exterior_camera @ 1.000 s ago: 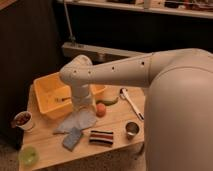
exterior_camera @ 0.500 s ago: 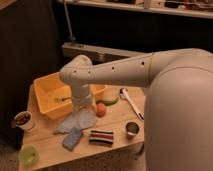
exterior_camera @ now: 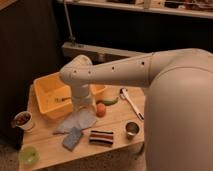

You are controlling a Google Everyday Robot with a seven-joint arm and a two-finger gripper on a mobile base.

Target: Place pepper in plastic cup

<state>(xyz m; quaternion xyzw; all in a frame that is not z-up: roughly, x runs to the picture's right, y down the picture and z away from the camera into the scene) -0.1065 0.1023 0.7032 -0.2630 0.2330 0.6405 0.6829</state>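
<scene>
Hardly anything is shifting since half a second ago: the arm is keeping almost the same pose, with the gripper (exterior_camera: 86, 105) hanging well above the table beside the yellow bin (exterior_camera: 46, 85). Whether it is apart or together is not showing, as the wrist is hiding it. The pepper (exterior_camera: 110, 101) is lying just beside the gripper toward the picture's right, its long axis running roughly sideways, with the orange fruit (exterior_camera: 101, 109) sitting close against it. The plastic cup (exterior_camera: 28, 156) is standing well apart on the gripper's opposite side, down-left, so a short sideways reach is probably coming first.
</scene>
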